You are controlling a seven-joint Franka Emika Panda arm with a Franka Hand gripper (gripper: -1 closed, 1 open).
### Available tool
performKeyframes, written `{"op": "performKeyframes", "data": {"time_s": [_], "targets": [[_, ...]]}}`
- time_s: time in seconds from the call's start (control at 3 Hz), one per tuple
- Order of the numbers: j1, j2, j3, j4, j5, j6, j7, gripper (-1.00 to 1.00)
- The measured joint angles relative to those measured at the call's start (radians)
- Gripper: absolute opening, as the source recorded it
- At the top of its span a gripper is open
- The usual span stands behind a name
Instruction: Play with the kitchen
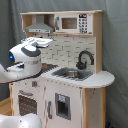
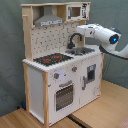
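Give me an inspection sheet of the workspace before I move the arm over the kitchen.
Surface: wooden table top under the kitchen; bare where visible.
Job's things: kitchen upright; hob, sink, black tap, oven door, hood, microwave in place.
Clutter: nothing seen.
Grippers: arm is in front of the kitchen in the second exterior view; gripper state cannot be told.
Cables: nothing seen.
Surroundings: grey curtain behind.

Tight room above the kitchen counter

In the second exterior view the hood (image 2: 48, 20) and microwave shelf (image 2: 75, 11) roof the kitchen (image 2: 60, 80) counter; the black tap (image 2: 74, 39) rises over the sink (image 2: 82, 50); the hob (image 2: 52, 59) lies under the hood; the arm (image 2: 102, 35) is in front of the kitchen.
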Motion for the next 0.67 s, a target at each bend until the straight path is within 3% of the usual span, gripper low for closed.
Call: {"op": "performKeyframes", "data": {"time_s": [0.67], "targets": [[-0.106,0.121,0.015,0.124,-0.002,0.005,-0.030,1.00]]}}
